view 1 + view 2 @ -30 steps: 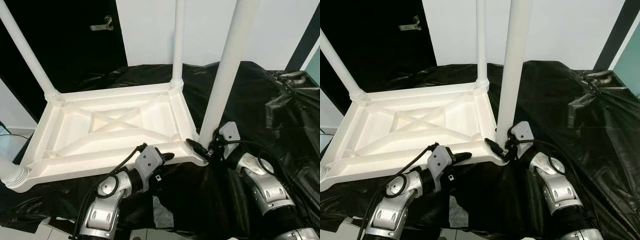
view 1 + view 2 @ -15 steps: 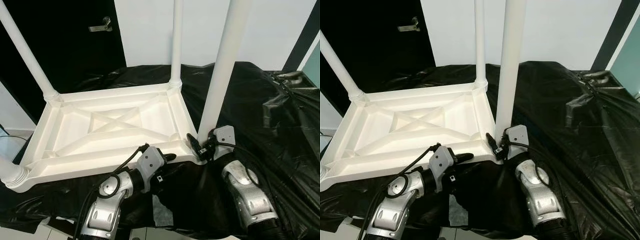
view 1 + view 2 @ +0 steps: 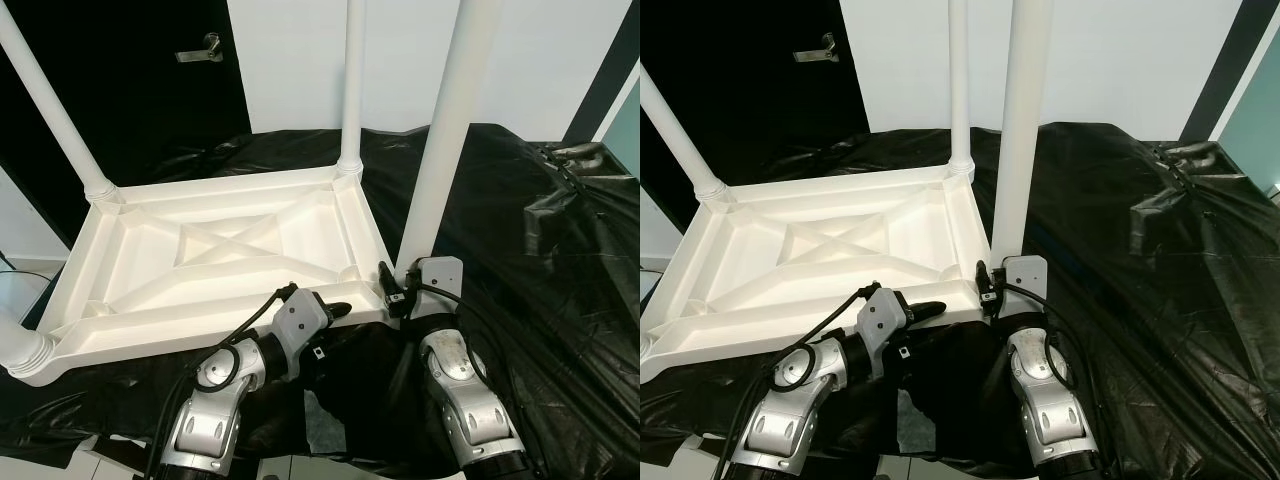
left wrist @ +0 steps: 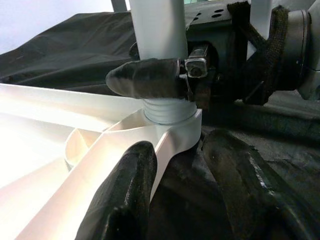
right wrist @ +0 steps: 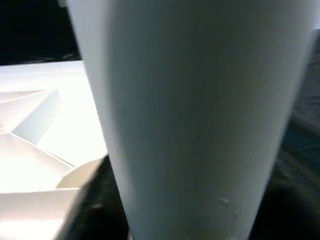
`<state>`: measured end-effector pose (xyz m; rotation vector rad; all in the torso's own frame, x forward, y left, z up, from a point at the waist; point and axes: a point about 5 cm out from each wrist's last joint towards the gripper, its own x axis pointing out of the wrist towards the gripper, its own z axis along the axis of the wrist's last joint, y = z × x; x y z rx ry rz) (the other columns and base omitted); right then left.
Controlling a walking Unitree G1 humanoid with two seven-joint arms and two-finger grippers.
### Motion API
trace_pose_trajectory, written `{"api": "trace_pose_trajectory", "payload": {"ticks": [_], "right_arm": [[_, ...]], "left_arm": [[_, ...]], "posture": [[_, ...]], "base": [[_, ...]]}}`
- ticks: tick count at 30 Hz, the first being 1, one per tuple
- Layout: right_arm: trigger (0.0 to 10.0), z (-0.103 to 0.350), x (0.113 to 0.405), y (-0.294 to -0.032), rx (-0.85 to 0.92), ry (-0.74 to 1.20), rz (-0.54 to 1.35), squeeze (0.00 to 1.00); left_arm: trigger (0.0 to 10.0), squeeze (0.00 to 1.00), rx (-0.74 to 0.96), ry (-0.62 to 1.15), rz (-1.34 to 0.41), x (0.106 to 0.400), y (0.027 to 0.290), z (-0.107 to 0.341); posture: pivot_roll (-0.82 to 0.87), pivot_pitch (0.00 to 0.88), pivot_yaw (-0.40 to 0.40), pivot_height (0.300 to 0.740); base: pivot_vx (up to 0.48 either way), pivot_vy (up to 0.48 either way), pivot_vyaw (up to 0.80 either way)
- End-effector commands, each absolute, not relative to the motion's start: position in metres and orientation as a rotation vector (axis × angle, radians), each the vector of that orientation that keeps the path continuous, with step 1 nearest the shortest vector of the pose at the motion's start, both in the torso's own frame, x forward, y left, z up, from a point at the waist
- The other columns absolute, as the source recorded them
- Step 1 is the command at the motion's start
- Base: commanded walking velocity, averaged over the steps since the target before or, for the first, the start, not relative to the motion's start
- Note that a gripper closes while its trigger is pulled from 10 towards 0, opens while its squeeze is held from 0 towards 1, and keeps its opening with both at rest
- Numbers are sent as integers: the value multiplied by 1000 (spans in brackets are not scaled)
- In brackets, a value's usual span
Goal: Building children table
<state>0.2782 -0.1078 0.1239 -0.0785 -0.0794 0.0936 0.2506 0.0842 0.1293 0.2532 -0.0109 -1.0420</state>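
The white children's table [image 3: 220, 262] lies upside down on the surface [image 3: 520, 200], which is draped in black plastic sheeting [image 3: 560, 290]. Its ribbed underside faces up, with legs rising from the corners.

On the left, the near left leg [image 3: 22, 350] sits in its socket, and the far left leg [image 3: 55, 110] slants up in front of a dark door [image 3: 140, 70].

My left fingers [image 3: 335, 312] reach in at the table's near edge, toward its near right corner. In my left wrist view they [image 4: 127, 200] are spread apart, one against the white rim and the other on the black sheeting.

The far right leg [image 3: 351, 90] stands behind them, in front of a white wall [image 3: 400, 50].

To the right, my right fingers [image 3: 392, 290] are at the base of the near right leg [image 3: 445, 140], pinching it just above its threaded end, which sits in the corner socket. My right wrist view has that leg [image 5: 195, 120] very close.
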Motion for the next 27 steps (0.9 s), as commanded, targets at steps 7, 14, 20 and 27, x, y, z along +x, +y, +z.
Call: {"api": "trace_pose_trajectory", "payload": {"ticks": [7, 14, 20, 27], "right_arm": [[10000, 127, 274, -113, -60, -97, 161, 1000], [10000, 131, 269, -130, -58, -126, 331, 0], [10000, 131, 273, -137, -118, -120, 486, 0], [10000, 129, 289, -143, -211, -88, 629, 0]], "left_arm": [[10000, 0, 253, -17, -908, 255, 88, 128], [10000, 0, 250, -14, -905, 255, 88, 128], [10000, 0, 249, -17, -908, 259, 87, 129], [10000, 0, 255, -22, -919, 261, 84, 130]], "posture": [[49, 0, 6, 740], [38, 0, 22, 740], [22, 0, 37, 740], [25, 0, 39, 740]], "base": [[0, 0, 0], [0, 0, 0], [0, 0, 0], [0, 0, 0]]}}
